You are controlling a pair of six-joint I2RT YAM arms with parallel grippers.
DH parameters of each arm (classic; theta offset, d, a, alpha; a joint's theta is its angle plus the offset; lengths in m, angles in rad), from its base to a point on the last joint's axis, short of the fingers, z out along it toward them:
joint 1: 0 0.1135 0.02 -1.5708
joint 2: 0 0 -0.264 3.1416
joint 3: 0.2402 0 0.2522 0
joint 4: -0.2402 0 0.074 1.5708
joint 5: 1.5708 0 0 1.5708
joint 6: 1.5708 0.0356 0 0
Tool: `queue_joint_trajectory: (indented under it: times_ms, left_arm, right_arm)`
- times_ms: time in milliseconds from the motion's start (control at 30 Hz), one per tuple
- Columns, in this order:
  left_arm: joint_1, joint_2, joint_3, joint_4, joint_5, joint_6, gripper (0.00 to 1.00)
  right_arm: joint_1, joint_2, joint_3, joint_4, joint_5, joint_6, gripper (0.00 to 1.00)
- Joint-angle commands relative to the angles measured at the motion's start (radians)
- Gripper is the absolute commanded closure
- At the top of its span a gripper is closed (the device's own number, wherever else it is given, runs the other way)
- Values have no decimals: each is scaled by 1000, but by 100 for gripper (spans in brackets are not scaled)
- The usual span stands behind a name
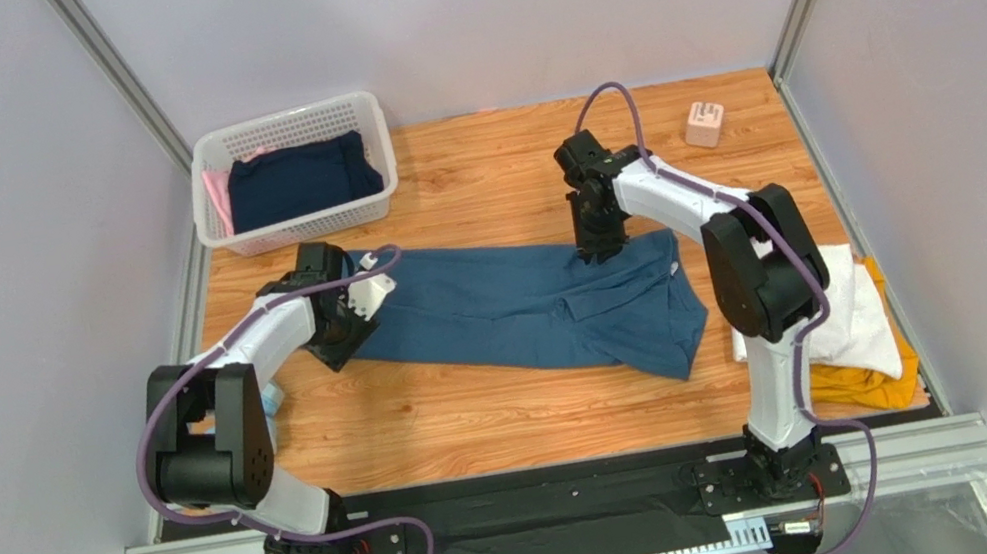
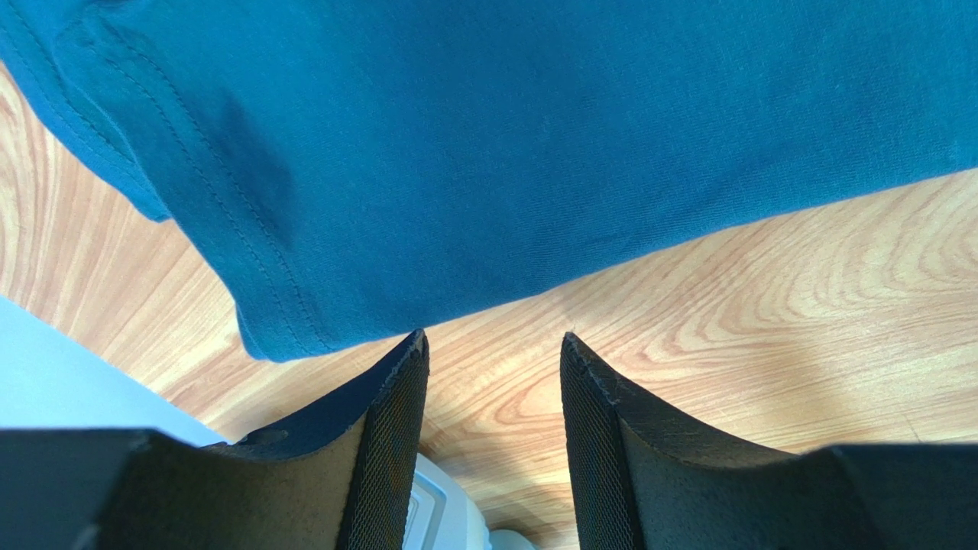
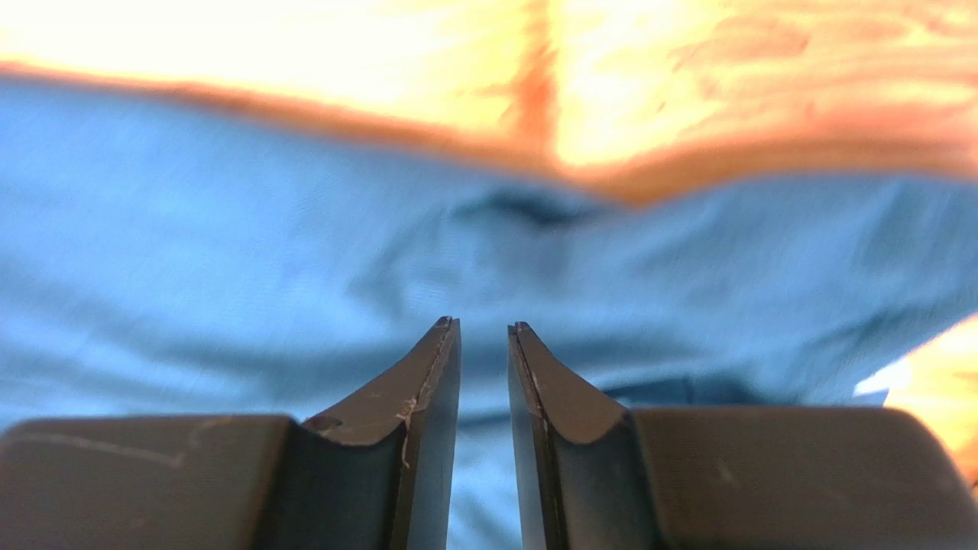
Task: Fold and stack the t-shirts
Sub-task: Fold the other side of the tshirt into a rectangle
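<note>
The step in hand looks like getting hold of the teal shirt (image 1: 520, 306) to pull it flat before folding, and it will go best if both claws take real edges rather than loose middle cloth. The left gripper (image 2: 494, 344) sits low over the table (image 1: 480, 424), just short of the shirt's left corner, its fingers spread with only bare wood between them. It should slide forward so the stitched hem comes between them before it closes. The right gripper (image 3: 484, 327) hangs over the shirt's far edge, its fingers a narrow slit apart with no cloth visibly caught. It would do well to bite the small pucker just ahead, and then both should draw apart evenly so nothing bunches. The shirt lies across the middle of the table, slanting from the left arm toward the right. It is soft thin cotton, rumpled and partly doubled over at its right end. A folded white shirt (image 1: 846, 291) rests partly on a mustard one (image 1: 877, 380) at the right edge.
</note>
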Motion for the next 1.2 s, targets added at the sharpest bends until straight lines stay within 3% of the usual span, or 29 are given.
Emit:
queue_joint_trajectory:
  times_ms: [0, 133, 267, 433, 567, 733, 1167]
  left_arm:
    - [2, -41, -11, 16, 1, 21, 47]
    - [2, -41, -11, 11, 0, 21, 47]
    - [2, -41, -5, 11, 1, 23, 47]
    - [2, -21, 12, 10, 10, 11, 48]
    - [4, -10, 24, 8, 12, 9, 47]
    - [2, -8, 33, 0, 9, 11, 47]
    - [2, -5, 32, -4, 9, 9, 47]
  right_arm:
    - [-20, 95, 113, -24, 63, -31, 74]
    - [-24, 121, 230, -102, 74, -32, 74]
    - [-11, -64, 181, -122, 92, -22, 73]
    - [54, -264, -6, -115, 157, -17, 66]
    - [74, -361, -251, -52, 135, 13, 66]
    - [75, -313, -377, 50, 108, 40, 68]
    - [77, -213, -367, 122, 88, 49, 71]
